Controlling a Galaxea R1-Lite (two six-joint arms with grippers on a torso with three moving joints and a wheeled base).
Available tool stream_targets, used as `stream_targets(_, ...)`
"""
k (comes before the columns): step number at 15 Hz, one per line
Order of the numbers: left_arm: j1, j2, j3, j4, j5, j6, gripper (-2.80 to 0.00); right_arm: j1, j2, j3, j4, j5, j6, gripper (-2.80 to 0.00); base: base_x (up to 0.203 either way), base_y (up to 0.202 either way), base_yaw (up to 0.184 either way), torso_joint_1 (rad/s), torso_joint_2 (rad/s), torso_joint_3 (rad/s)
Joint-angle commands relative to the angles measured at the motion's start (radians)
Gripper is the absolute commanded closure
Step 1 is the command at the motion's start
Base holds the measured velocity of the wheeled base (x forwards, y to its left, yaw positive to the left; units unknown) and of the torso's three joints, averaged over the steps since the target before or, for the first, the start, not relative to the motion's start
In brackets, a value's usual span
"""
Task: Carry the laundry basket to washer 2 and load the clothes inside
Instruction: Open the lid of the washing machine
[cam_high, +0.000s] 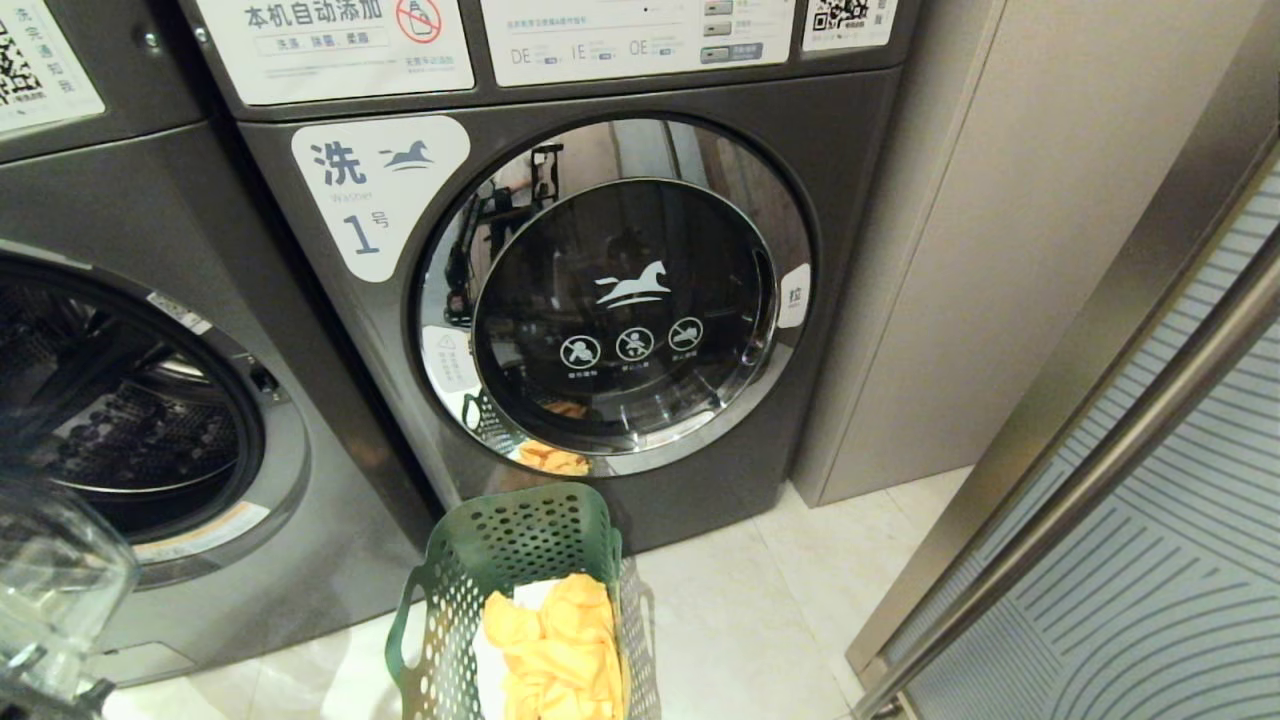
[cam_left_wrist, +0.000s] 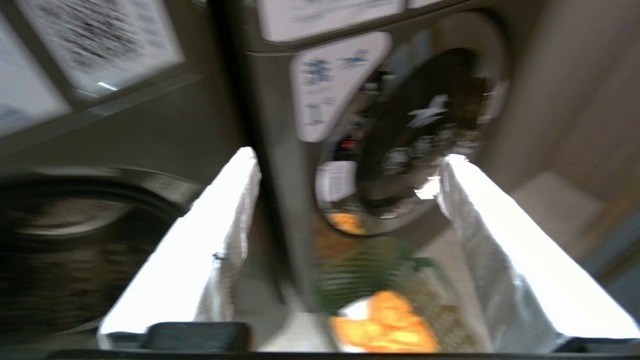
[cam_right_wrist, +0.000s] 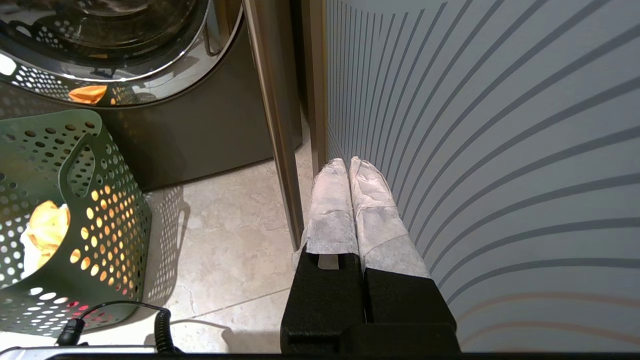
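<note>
The dark green perforated laundry basket (cam_high: 520, 540) stands on the floor before the washer labelled "1" (cam_high: 560, 300), whose door is shut. A mustard-yellow garment (cam_high: 560, 640) lies on top in it, with a bit of white cloth (cam_high: 532, 592) beside. Left of that machine stands another grey washer (cam_high: 150, 420) with its drum showing; its number label is out of view. My left gripper (cam_left_wrist: 350, 157) hangs open and empty to the left of the basket (cam_left_wrist: 360, 275). My right gripper (cam_right_wrist: 345, 162) is shut on nothing, low to the right of the basket (cam_right_wrist: 100, 200).
My left gripper, blurred as it moves, juts out at the lower left. A striped glass door with a metal frame (cam_high: 1150, 480) closes off the right, close to my right gripper. A beige cabinet side (cam_high: 960, 250) stands beyond washer 1. Tiled floor (cam_high: 760, 620) lies between.
</note>
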Motion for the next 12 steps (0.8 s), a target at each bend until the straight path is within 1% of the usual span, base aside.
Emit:
stream_targets(1, -0.054, -0.091, 0.065, 0.013, -0.007, -0.053, 0.0, 0.0, 0.001, 0.0, 0.0, 0.0, 0.0, 0.0, 0.0, 0.0, 0.0, 0.0, 0.0, 0.0)
stream_targets(2, -0.062, -0.097, 0.085, 0.088, -0.007, -0.065, 0.0, 0.001, 0.001, 0.0, 0.0, 0.0, 0.0, 0.0, 0.0, 0.0, 0.0, 0.0, 0.0, 0.0)
stream_targets(4, -0.067, -0.09, 0.085, 0.332, -0.007, -0.071, 0.0, 0.0, 0.001, 0.0, 0.0, 0.0, 0.0, 0.0, 0.0, 0.0, 0.0, 0.0, 0.0, 0.0)
stream_targets(5, -0.076, -0.08, 0.058, 0.514, -0.007, -0.072, 0.0, 0.0, 0.001, 0.0, 0.0, 0.0, 0.0, 0.0, 0.0, 0.0, 0.0, 0.0, 0.0, 0.0)
stream_targets(6, -0.09, -0.062, 0.003, 0.732, 0.001, -0.073, 0.0, 0.0, 0.001, 0.0, 0.0, 0.0, 0.0, 0.0, 0.0, 0.0, 0.0, 0.0, 0.0, 0.0)
stream_targets(7, -0.113, -0.035, -0.084, 0.952, 0.033, -0.072, 0.0, 0.001, 0.001, 0.0, 0.0, 0.0, 0.0, 0.0, 0.0, 0.0, 0.0, 0.0, 0.0, 0.0)
stream_targets(8, -0.15, 0.006, -0.195, 1.16, 0.092, -0.061, 0.0, 0.0, 0.001, 0.0, 0.0, 0.0, 0.0, 0.0, 0.0, 0.0, 0.0, 0.0, 0.0, 0.0)
stream_targets(9, -0.198, 0.065, -0.282, 1.309, 0.184, -0.02, 0.0, 0.0, 0.001, 0.0, 0.0, 0.0, 0.0, 0.0, 0.0, 0.0, 0.0, 0.0, 0.0, 0.0)
stream_targets(10, -0.239, 0.117, -0.327, 1.387, 0.294, 0.083, 0.0, 0.0, 0.001, 0.0, 0.0, 0.0, 0.0, 0.0, 0.0, 0.0, 0.0, 0.0, 0.0, 0.0)
stream_targets(12, -0.273, 0.172, -0.342, 1.443, 0.475, 0.42, 0.0, 0.0, 0.001, 0.0, 0.0, 0.0, 0.0, 0.0, 0.0, 0.0, 0.0, 0.0, 0.0, 0.0)
